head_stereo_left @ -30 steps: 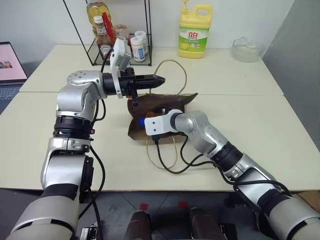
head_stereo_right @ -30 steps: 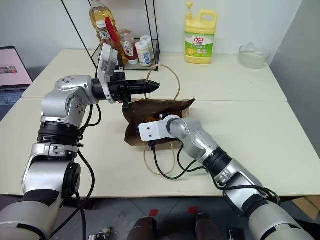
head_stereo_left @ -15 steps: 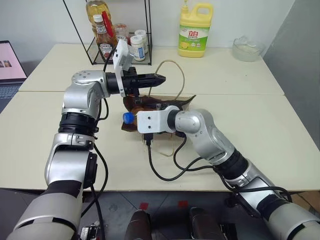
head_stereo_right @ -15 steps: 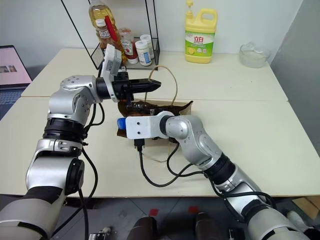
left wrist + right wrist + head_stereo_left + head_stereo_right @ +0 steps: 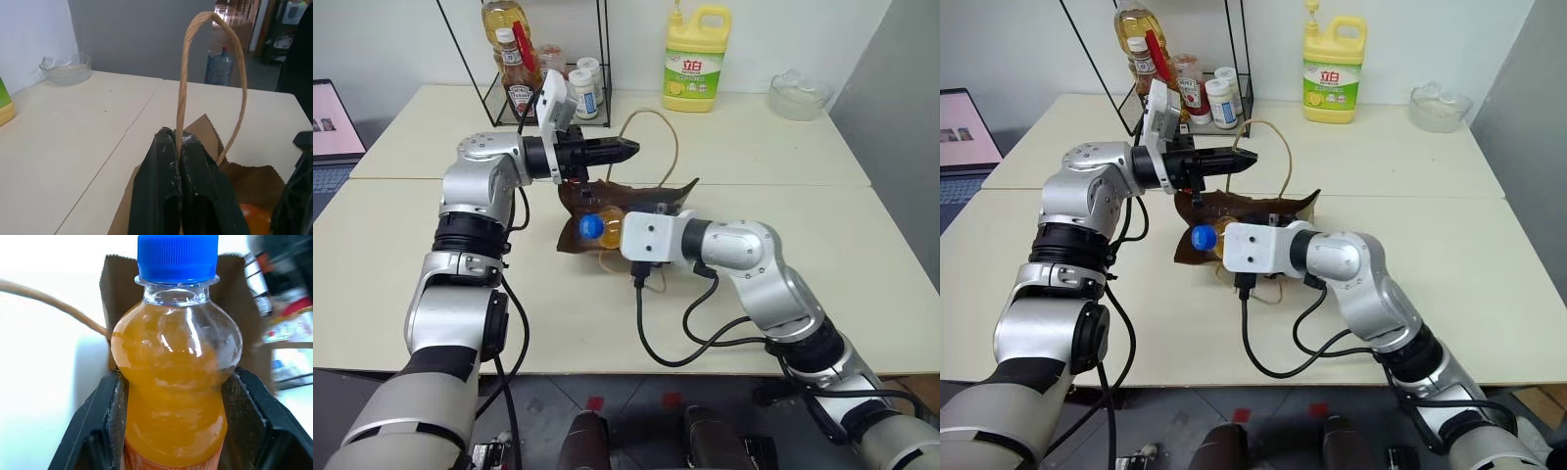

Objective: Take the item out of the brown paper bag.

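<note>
- The item [image 5: 176, 382], a small clear bottle of amber-orange liquid with a blue cap [image 5: 591, 225], sits clamped between the right gripper's [image 5: 171, 426] two black fingers, cap pointing left, just at the mouth of the brown paper bag [image 5: 636, 201].
- The bag lies near the middle of the cream table [image 5: 862, 255], its top edge lifted. The left gripper [image 5: 178, 147] is pinched tight on one twisted-paper handle [image 5: 183, 73], holding that loop up above the bag.
- The step in hand appears to be the withdrawal. The bottle looks largely clear of the paper, though how much of its base is still inside cannot be told.
- To do it well, the right arm would best draw the bottle straight out along the bag's length, with the squeeze on the round body kept firm. The left grip should stay steady so the bag does not drag along.
- The second handle [image 5: 607, 262] loops on the table just under the bottle and could snag it, as could the black cable [image 5: 651, 338] hanging from the right wrist.
- Open table lies to the near left and to the right. The far left is crowded by a wire rack [image 5: 524, 73] of bottles, and a yellow detergent jug [image 5: 695, 61] and a glass bowl [image 5: 798, 96] stand along the far edge.
</note>
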